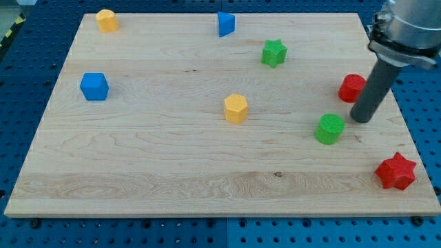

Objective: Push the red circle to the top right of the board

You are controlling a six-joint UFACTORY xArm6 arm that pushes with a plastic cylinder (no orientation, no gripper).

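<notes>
The red circle (pixel 351 87) sits near the board's right edge, about halfway up, partly hidden behind my rod. My tip (pixel 360 120) rests on the board just below and slightly right of the red circle. A green circle (pixel 330 129) lies just left of my tip. A red star (pixel 395 171) lies at the bottom right corner.
A green star (pixel 273 52) and a blue triangular block (pixel 225 24) lie toward the view's top. A yellow hexagon (pixel 236 108) is at the centre, a blue cube (pixel 94 86) at the left, a yellow block (pixel 107 20) at the top left. The wooden board (pixel 172 165) lies on a blue pegboard.
</notes>
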